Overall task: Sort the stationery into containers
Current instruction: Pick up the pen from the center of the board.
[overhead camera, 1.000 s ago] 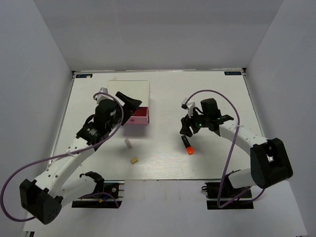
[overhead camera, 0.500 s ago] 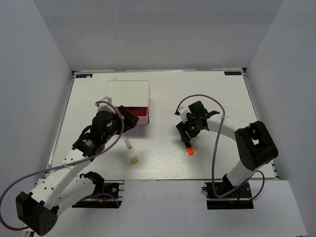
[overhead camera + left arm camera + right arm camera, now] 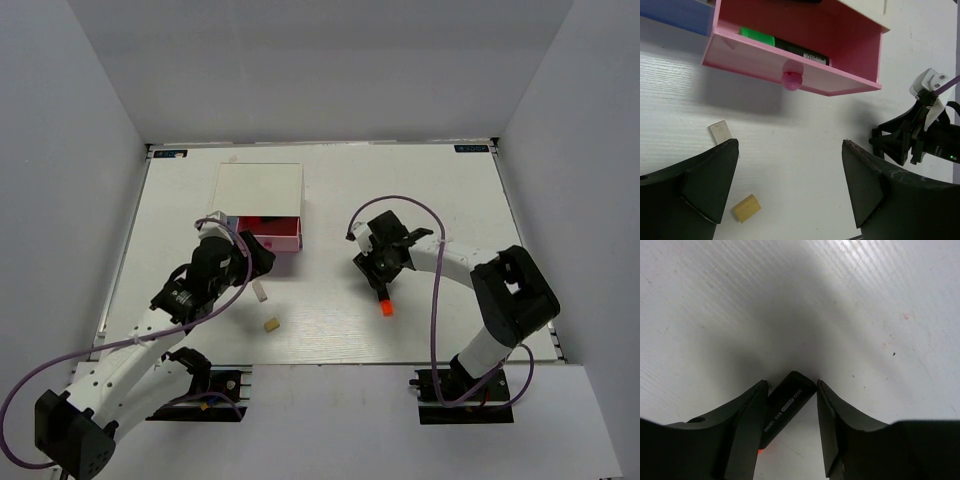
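The orange-capped black highlighter (image 3: pixel 385 304) lies on the table right of centre. My right gripper (image 3: pixel 378 270) is down on it, and in the right wrist view (image 3: pixel 791 384) the jaws are closing around its black body (image 3: pixel 785 407). My left gripper (image 3: pixel 250 264) is open and empty above the table (image 3: pixel 790 185). A white eraser (image 3: pixel 721 132) and a tan eraser (image 3: pixel 746 208) lie by its left finger. The pink drawer (image 3: pixel 755 59) of the white-topped box (image 3: pixel 260 185) stands pulled out, with a green-capped highlighter (image 3: pixel 785 45) inside.
The blue drawer is partly open beside the pink one. The white eraser (image 3: pixel 260 292) and the tan eraser (image 3: pixel 270 324) lie in front of the box. White walls ring the table. The right arm (image 3: pixel 920 135) shows at the left wrist view's right edge.
My right gripper has come down onto the orange highlighter and narrowed around it. My left gripper has drawn back from the pink drawer toward the erasers.
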Robot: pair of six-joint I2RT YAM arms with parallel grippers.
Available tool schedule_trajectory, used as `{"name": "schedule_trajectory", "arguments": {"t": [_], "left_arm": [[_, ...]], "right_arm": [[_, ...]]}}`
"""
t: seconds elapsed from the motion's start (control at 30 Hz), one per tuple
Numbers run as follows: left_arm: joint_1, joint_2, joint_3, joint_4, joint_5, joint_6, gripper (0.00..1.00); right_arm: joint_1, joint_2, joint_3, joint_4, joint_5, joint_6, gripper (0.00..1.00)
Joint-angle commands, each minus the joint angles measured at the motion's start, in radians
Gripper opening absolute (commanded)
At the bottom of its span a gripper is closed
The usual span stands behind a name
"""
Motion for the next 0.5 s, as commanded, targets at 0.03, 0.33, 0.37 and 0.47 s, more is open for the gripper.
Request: {"name": "schedule_trajectory", "arguments": {"t": [0.03, 0.33, 0.37, 0.47], "left_arm": [[-0.003, 0.007, -0.049, 0.027, 0.004, 0.018, 0.94], [-0.003, 0.038, -0.079, 0.09, 0.004, 0.027, 0.94], [-0.003, 0.038, -0.079, 0.09, 0.004, 0.027, 0.94], [-0.003, 0.038, -0.088, 0.09, 0.004, 0.027, 0.94]], "right_arm": [[0.014, -0.038, -0.023, -0.121, -0.004, 0.013, 0.47], [0.015, -0.047, 0.014, -0.147, -0.098, -0.014, 0.23], [0.015, -0.048, 0.02, -0.143, -0.115, -0.018, 0.23], [0.014, -0.061, 0.044, -0.133, -0.139, -0.05, 0.21]]}}
